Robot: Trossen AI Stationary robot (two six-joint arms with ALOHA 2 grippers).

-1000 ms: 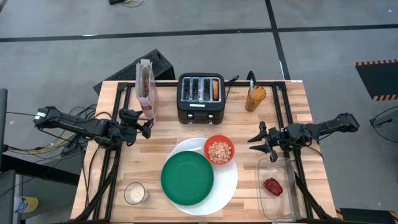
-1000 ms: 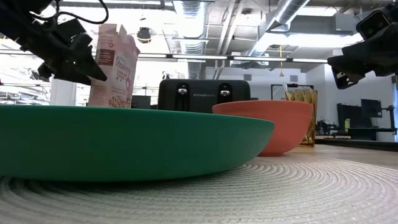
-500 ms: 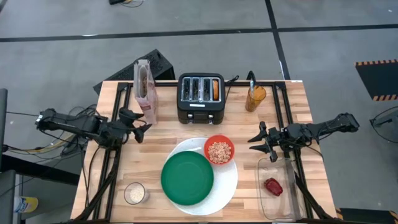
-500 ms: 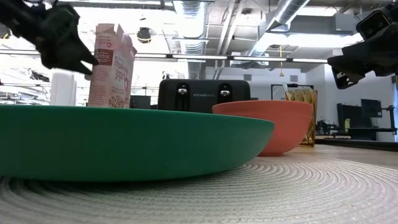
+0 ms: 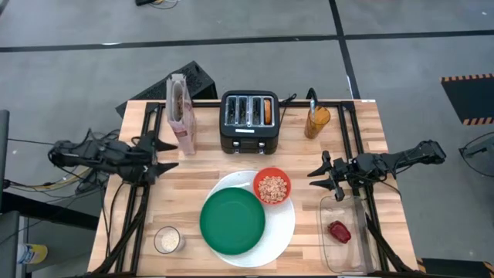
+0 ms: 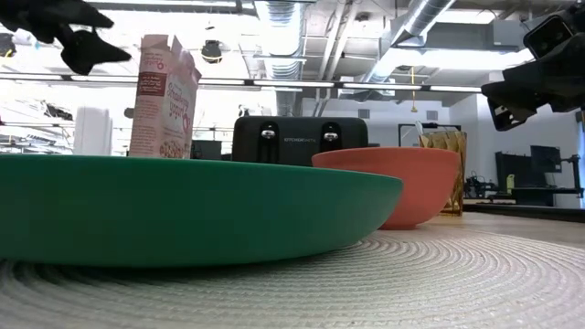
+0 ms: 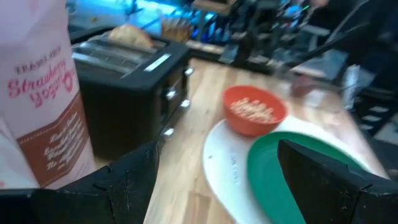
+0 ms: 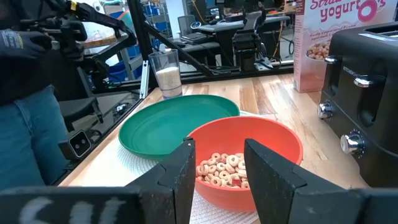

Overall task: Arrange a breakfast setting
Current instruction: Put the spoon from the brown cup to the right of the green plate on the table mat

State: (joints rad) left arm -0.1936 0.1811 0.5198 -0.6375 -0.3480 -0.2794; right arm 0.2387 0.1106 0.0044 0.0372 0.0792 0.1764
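Wood makes up the surface (image 5: 208, 166), a pale plank top carrying everything. Biggest on it is the large white placemat (image 5: 279, 228), lying near the front edge at the middle, with the green plate (image 5: 231, 221) resting on its left part and the small red bowl (image 5: 272, 186) of cereal rings sitting on its rear right rim. Behind these stands the black four-slot toaster (image 5: 248, 121), with what looks like a bagel (image 5: 267, 111) showing in its rightmost slot. Left of the toaster stands an opened cereal box (image 5: 181, 114), upright. At the front right corner lies a clear plastic tub (image 5: 343, 239) holding a small red food item (image 5: 339, 231). An amber cup (image 5: 316, 121) with a utensil handle sticking out of it stands at the rear right; I cannot tell the handle's colour. A small glass (image 5: 167, 240) of something pale stands near the front left corner. The left claw (image 5: 163, 156) hangs above the surface's left side, just in front of the cereal box, its fingers spread wide and gripping nothing. The right claw (image 5: 329, 177) hovers to the right of the red bowl, just behind the tub, its fingers parted and likewise empty. In the right wrist view a person in jeans (image 8: 28, 134) stands beyond the surface's front edge.
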